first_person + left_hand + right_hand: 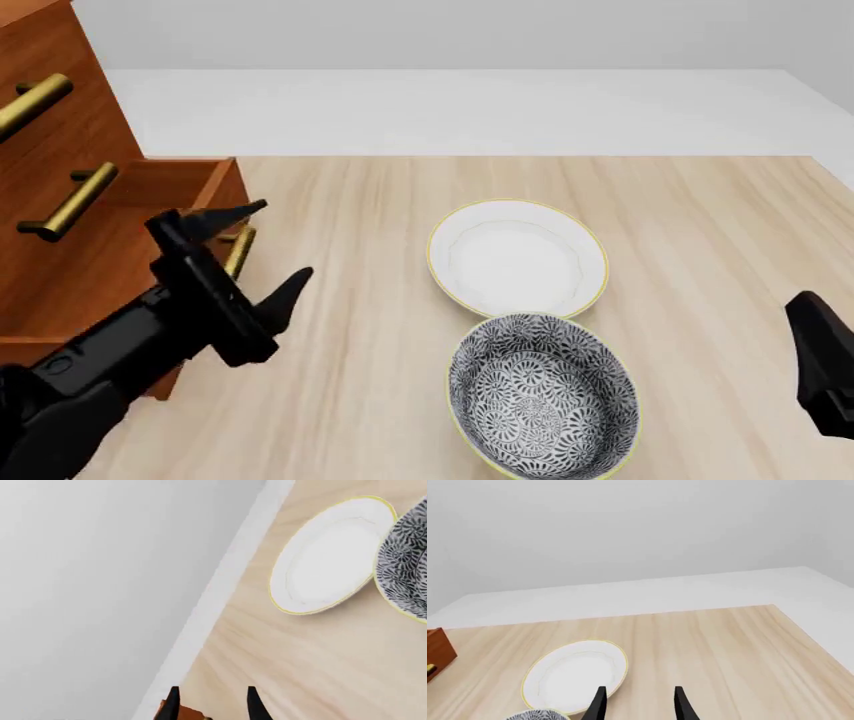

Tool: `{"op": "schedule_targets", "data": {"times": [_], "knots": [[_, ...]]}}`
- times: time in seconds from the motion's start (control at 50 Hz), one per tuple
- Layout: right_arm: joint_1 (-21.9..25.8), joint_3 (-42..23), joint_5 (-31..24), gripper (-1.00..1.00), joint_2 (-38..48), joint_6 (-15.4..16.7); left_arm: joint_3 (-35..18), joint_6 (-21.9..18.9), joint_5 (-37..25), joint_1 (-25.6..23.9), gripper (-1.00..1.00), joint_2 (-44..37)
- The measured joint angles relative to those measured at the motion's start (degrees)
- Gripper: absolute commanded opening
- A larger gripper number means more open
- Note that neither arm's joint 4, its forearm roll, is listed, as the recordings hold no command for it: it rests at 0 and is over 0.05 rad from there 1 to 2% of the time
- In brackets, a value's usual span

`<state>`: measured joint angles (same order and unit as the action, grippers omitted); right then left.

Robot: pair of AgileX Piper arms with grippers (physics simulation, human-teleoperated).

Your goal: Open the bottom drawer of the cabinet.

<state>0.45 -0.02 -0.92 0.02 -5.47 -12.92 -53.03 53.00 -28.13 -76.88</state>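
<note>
One brass bar handle (239, 250) is the only sensible hold on the bottom drawer (174, 200), a stiff, weighty-looking box already jutting from the cabinet (60, 150) at the bench's (694, 220) left, with the left gripper (254, 245) spread-jawed about it.

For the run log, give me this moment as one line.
bottom drawer: pulled out | left claw: open, beside its handle | right claw: open, idle | bowls: untouched
</note>
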Motion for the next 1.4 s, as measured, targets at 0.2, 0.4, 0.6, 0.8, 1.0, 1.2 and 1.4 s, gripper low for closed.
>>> {"op": "schedule_targets", "data": {"times": [0.2, 0.4, 0.6, 0.8, 1.0, 1.2, 1.4], "knots": [[0.4, 0.0, 0.1, 1.0, 0.0, 0.0, -7.6, 10.8, -21.4, 0.0, 1.0, 14.7], [0.7, 0.0, 0.3, 1.0, 0.0, 0.0, -15.6, 22.4, -39.0, 2.0, 1.0, 22.0], [1.0, 0.0, 0.4, 1.0, 0.0, 0.0, -21.2, 34.6, -51.9, 4.7, 1.0, 25.3], [1.2, 0.0, 0.6, 1.0, 0.0, 0.1, -23.8, 43.4, -59.9, 9.1, 1.0, 27.0], [1.5, 0.0, 0.5, 1.0, 0.0, 0.2, -24.1, 49.3, -62.9, 13.9, 1.0, 26.4], [1.5, 0.0, 0.5, 1.0, 0.0, 0.2, -23.7, 52.7, -63.4, 17.1, 1.0, 24.9], [1.4, 0.0, 0.4, 1.0, 0.0, 0.2, -23.2, 54.5, -62.5, 19.7, 1.0, 22.7]]}}
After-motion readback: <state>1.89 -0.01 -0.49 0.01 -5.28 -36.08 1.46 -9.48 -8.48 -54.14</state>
